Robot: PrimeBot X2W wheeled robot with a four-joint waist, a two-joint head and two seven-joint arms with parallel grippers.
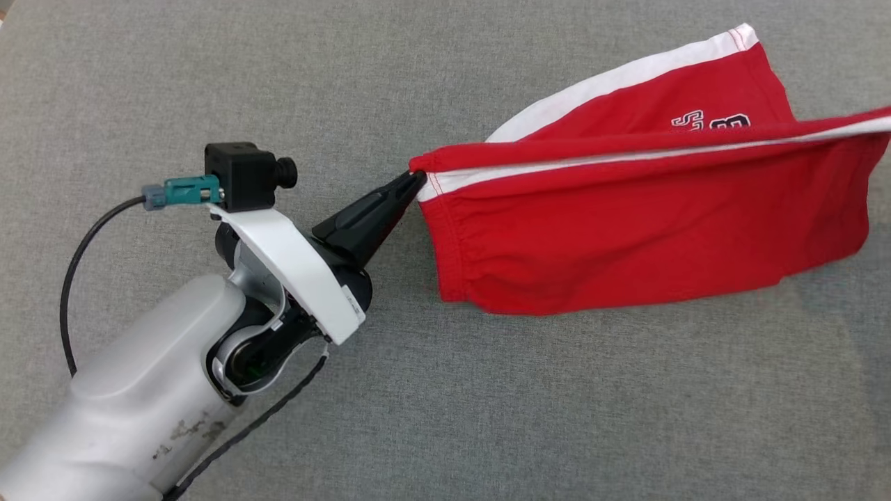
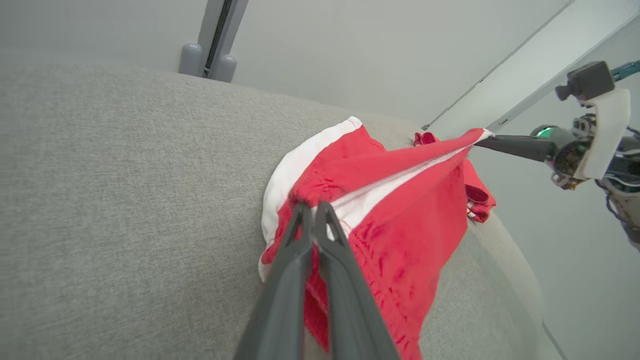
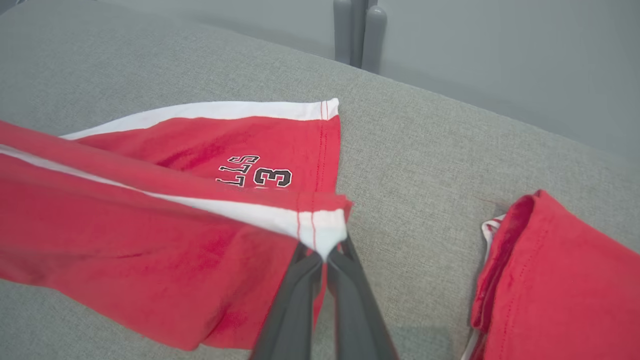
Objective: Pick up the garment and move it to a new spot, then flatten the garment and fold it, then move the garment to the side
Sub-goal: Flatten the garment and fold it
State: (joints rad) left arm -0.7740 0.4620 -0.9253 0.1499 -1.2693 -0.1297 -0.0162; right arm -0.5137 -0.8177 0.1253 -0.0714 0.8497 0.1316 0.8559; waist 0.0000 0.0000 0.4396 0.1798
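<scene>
Clamped on garment with left gripper and right gripper, opposite ends. Hold taut; lower evenly onto grey cushion.

Head camera: you look steeply down on the grey cloth counter from above, with the left forearm at near left.

Left wrist camera: you sit close behind the left fingers, facing low across the counter towards a pale wall.

Right wrist camera: you sit close behind the right fingers, tilted down at the counter.

All three views share the red garment. Both wrist views take in a grey post beyond the counter's far edge.
</scene>
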